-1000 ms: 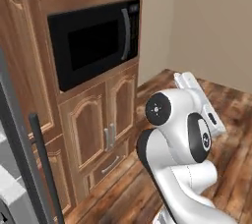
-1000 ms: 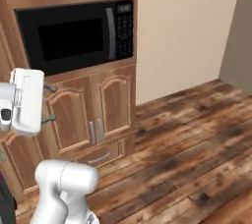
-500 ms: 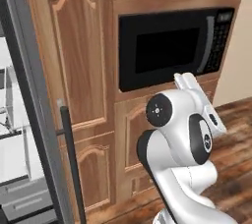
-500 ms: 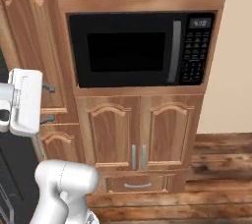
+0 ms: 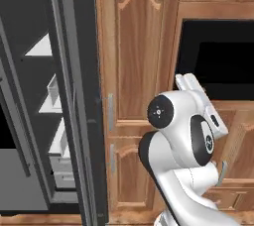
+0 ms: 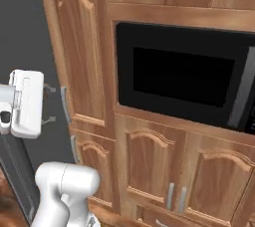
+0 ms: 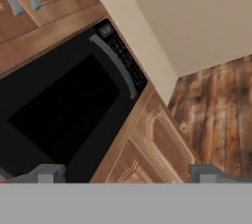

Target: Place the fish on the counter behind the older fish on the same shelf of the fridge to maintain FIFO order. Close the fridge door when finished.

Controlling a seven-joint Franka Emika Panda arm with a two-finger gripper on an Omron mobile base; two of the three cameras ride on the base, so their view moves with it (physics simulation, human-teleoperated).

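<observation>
Two doors of the fridge [image 5: 30, 96] stand at my far left in the left base view; the open fridge door [image 5: 79, 106] is edge-on to me, with clear bins [image 5: 58, 143] and white shelf [image 5: 42, 47] panels showing in the dark interior beyond. Just right of it rises a tall wooden cabinet [image 5: 136, 56] with grey bar handles, and my white arm [image 5: 183, 141] stands in front of its lower part. Further right, the black microwave [image 6: 189, 76] sits built into the wood, with two arched cabinet doors [image 6: 184, 171] below it. My gripper [image 7: 125, 173] is wide open and holds nothing; its two grey fingertips [image 7: 47, 173] stand well apart at the bottom of the hand view, facing the microwave's handle and button panel, the beige wall [image 7: 197, 16] and plank floor [image 7: 221, 110]. I cannot see the fish from here
</observation>
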